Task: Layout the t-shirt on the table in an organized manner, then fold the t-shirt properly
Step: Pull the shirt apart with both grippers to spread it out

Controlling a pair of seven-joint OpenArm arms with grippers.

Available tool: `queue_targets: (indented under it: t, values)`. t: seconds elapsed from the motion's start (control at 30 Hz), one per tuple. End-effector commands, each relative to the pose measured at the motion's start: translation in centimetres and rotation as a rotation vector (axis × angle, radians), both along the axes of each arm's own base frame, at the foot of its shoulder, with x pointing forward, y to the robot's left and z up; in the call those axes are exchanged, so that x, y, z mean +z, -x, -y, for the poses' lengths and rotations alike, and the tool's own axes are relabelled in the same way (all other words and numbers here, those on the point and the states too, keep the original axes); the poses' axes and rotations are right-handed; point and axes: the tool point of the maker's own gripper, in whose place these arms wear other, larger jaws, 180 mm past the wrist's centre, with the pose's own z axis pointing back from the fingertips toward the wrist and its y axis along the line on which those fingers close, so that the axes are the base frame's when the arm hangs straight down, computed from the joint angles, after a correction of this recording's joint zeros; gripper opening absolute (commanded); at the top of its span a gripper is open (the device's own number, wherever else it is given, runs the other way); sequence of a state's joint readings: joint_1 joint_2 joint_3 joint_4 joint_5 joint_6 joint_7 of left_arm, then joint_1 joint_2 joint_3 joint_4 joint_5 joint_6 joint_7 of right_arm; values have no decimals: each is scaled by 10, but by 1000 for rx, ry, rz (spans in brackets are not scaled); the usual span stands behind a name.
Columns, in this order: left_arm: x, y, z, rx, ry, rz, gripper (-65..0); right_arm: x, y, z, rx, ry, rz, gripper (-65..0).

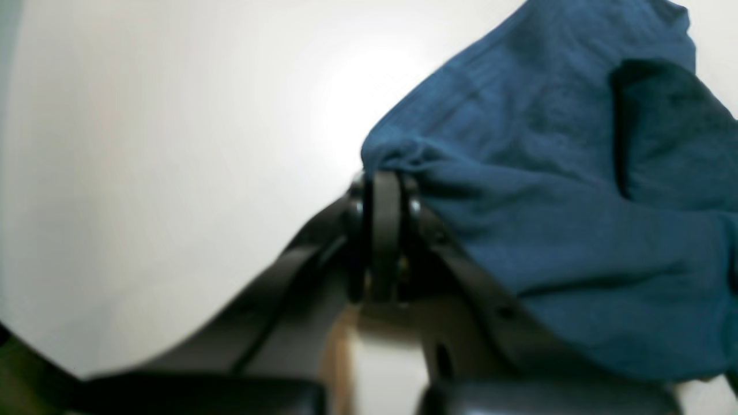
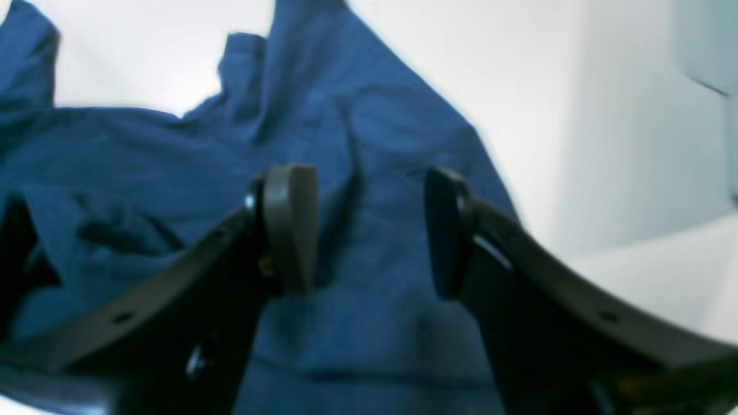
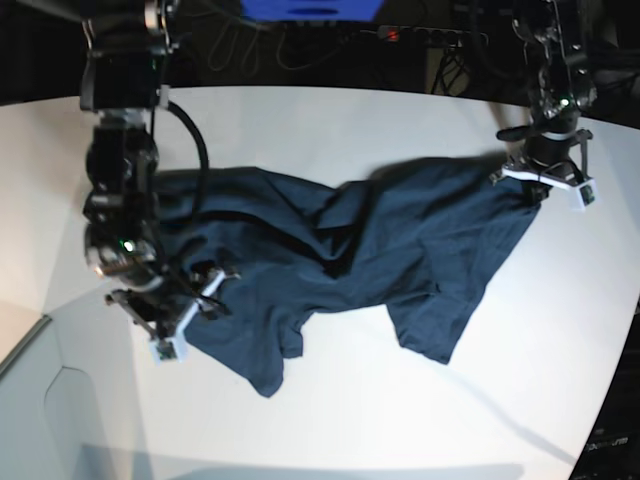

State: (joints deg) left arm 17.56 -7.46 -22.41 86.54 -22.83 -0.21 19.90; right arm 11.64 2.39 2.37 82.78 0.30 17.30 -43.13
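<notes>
between left fingers (image 1: 385, 190), t-shirt (image 3: 370, 250) edge

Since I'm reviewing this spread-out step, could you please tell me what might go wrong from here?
1. The left end effector is shut on one edge of the t-shirt while the right end effector is open above the cloth; pulling with one side only could drag and skew it.
2. The middle is bunched in folds, and one sleeve is tucked; these creases may get folded in.
3. The held edge lies toward one side of the table; further pulling could bring the cloth to its edge.

t-shirt (image 3: 340, 250) spread on table (image 3: 330, 420), between arms
</notes>
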Motion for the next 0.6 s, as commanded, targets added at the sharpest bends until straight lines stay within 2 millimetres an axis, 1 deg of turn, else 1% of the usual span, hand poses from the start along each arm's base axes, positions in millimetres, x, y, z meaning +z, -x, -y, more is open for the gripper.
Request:
queue_targets:
  t: [0.0,0.07,0.13,0.17,0.27,0.43,0.57]
  values:
    - [11,-5,-5,-1,-21,39,-649,7,-13,-4,7,-8,14,-344]
    - [10,-5,-4,0,-19,39,-649,-9,-21,-12,9,-30,-43,-344]
    - [10,-5,-4,0,-19,39,-649,-21,-24,-12,5,-38,-87,-344]
    - [11,-5,-5,1,-20,39,-649,-24,-27,-12,5,-40,-100,-343]
    - [11,-5,-5,1,-20,39,-649,-31,-32,-19,9,-55,-131,-343]
    - [10,-5,-5,1,-19,38,-649,-44,-34,-22,10,-65,-181,-343]
    - [10,-5,-5,1,-19,38,-649,-45,-33,-24,14,-66,-184,-343]
